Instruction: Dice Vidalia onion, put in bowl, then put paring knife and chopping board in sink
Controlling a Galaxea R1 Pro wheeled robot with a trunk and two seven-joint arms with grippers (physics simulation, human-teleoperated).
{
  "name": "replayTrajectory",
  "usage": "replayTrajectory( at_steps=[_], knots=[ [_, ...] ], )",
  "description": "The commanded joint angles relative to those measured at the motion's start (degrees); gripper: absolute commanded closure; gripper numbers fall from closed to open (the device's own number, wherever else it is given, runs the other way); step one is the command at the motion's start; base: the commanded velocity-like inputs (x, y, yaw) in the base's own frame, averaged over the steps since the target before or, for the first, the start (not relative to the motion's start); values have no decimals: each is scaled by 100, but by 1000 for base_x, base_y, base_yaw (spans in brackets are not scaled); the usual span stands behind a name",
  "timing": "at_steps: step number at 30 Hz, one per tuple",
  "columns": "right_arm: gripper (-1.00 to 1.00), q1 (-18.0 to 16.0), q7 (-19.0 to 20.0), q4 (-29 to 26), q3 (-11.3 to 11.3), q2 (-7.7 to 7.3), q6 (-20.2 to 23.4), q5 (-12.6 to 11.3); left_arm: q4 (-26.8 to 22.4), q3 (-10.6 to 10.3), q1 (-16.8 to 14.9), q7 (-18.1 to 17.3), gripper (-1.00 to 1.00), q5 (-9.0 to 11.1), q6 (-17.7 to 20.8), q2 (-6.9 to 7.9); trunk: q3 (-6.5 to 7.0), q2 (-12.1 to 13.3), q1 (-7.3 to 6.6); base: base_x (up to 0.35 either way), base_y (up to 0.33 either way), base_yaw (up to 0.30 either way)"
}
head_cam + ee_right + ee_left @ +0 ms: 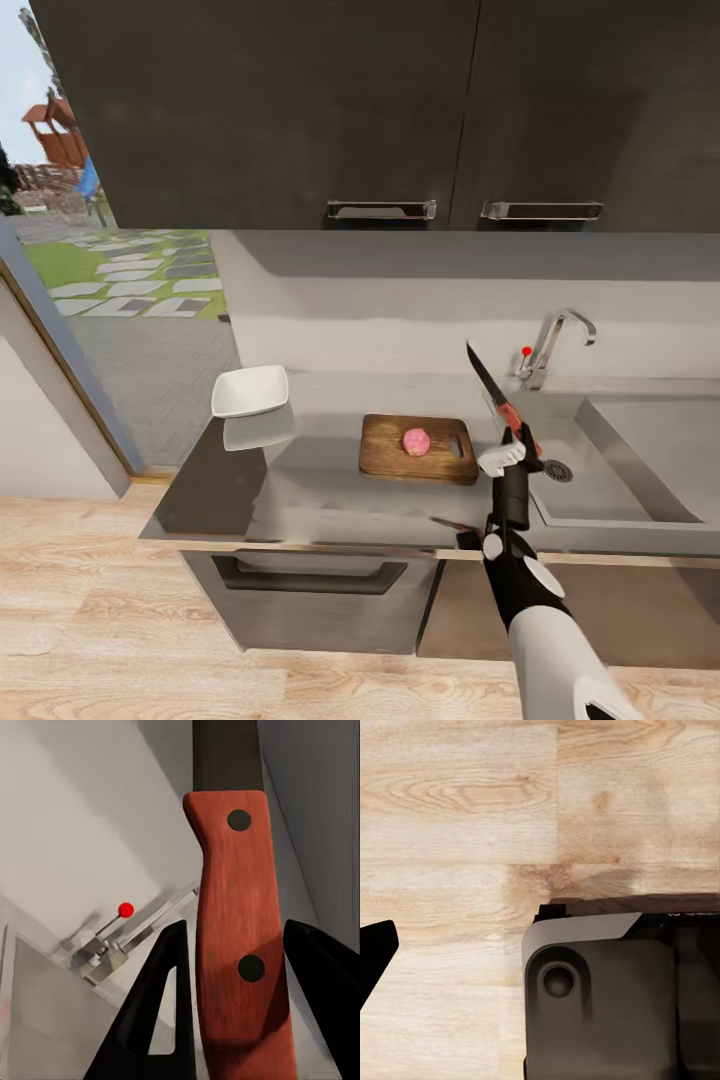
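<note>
The pinkish Vidalia onion [416, 441] lies on the dark wooden chopping board [402, 452], which rests on the grey countertop [300, 490]. Just right of the board, above the sink's [640, 500] left rim, my right gripper [518, 438] is shut on the paring knife [500, 400]. Its dark blade points up and toward the back wall. In the right wrist view the red handle [240, 945] sits between the two black fingers [161, 1005]. The white bowl [250, 391] stands at the counter's back left corner. In the left wrist view one black fingertip [375, 952] of my left gripper hangs over the wooden floor.
The curved chrome faucet [555, 340] with its red dot [126, 910] stands behind the sink. Dark wall cabinets [400, 110] hang above the counter. An open doorway to a garden lies at the left. A dark part of my own base [607, 1005] sits on the floor.
</note>
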Motion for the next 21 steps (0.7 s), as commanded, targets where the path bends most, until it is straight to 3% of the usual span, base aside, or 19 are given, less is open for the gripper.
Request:
replayTrajectory(
  at_steps=[1, 3, 7, 10, 13, 16, 17, 19, 21],
  knots=[
    [100, 28, -131, 24, 19, 8, -31, 124, 27, -47, -11, 27, -100, 9, -41, -4, -12, -12, 4, 0, 0, 0],
    [100, 84, -490, 399, 416, 8, -32, 266, 27, -47, -11, 27, -100, 3, -45, -4, -12, -12, 4, 0, 0, 0],
    [100, 108, -1172, 1087, 1151, 8, -32, 326, 24, -47, -11, 24, -100, -4, -49, -4, -12, -12, 4, 0, 0, 0],
    [100, 108, -1364, 1210, 1387, 8, -28, 378, 19, -47, -11, 27, -100, -11, -49, -9, -12, -12, 4, 0, 0, 0],
    [100, 109, -1399, 1234, 1462, 8, -26, 589, 18, -47, -11, 27, -100, -16, -51, -16, -12, -12, 4, 0, 0, 0],
    [100, 109, -1235, 1228, 1526, 8, 15, 966, 18, -47, -11, 27, -100, -17, -54, -20, -12, -12, 4, 0, 0, 0],
    [100, 109, -901, 1133, 1629, 8, 186, 1234, 18, -47, -11, 27, -100, -13, -51, -17, -12, -12, 4, 0, 0, 0],
    [100, 107, -471, 758, 1687, 8, 439, 1314, 18, -47, -11, 27, -100, -11, -47, -15, -12, -12, 4, 0, 0, 0],
    [100, 108, 246, 72, 1762, 8, 638, 1343, 18, -47, -11, 27, -100, -10, -43, -14, -12, -12, 4, 0, 0, 0]
  ],
)
